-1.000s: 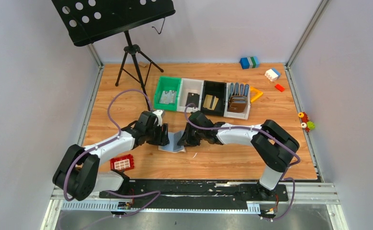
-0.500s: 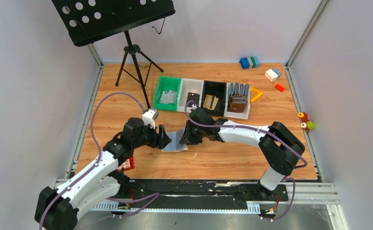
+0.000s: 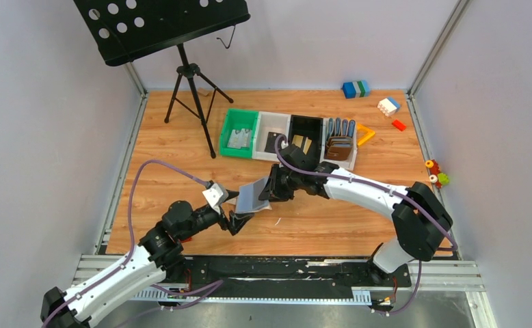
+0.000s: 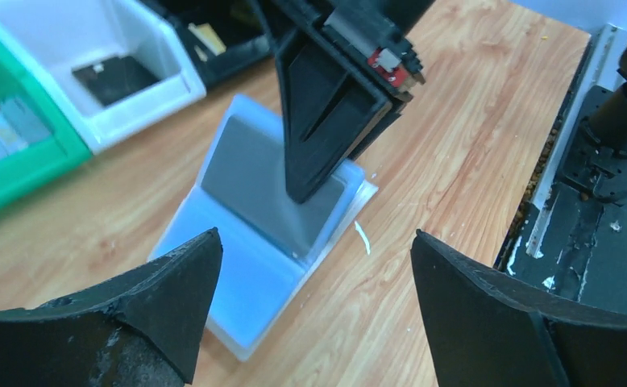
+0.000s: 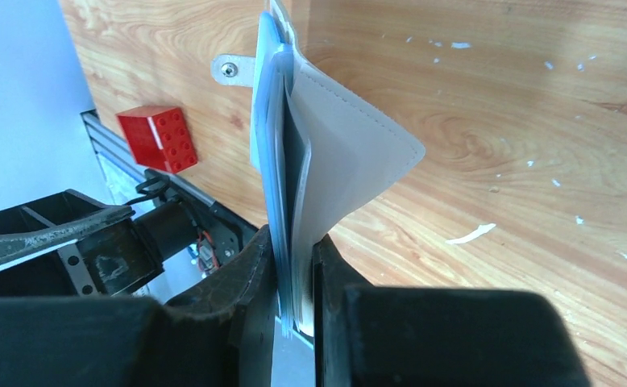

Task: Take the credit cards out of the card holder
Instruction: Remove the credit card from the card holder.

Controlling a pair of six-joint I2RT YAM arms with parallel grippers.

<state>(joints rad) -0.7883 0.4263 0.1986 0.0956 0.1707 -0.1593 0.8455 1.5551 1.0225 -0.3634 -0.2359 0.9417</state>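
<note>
Right gripper is clenched on one edge of the card holder, holding it tilted and partly or wholly off the table. The holder hangs open, its pale blue inner face turned toward the left gripper. A grey card sits in the panel nearest the pinch. Left gripper is released, jaws wide, just in front of the holder on its near side. The opened holder's long axis runs from the pinch down toward it. Judgement: the left arm is placed to draw the card. No brand or writing is legible anywhere.
</note>
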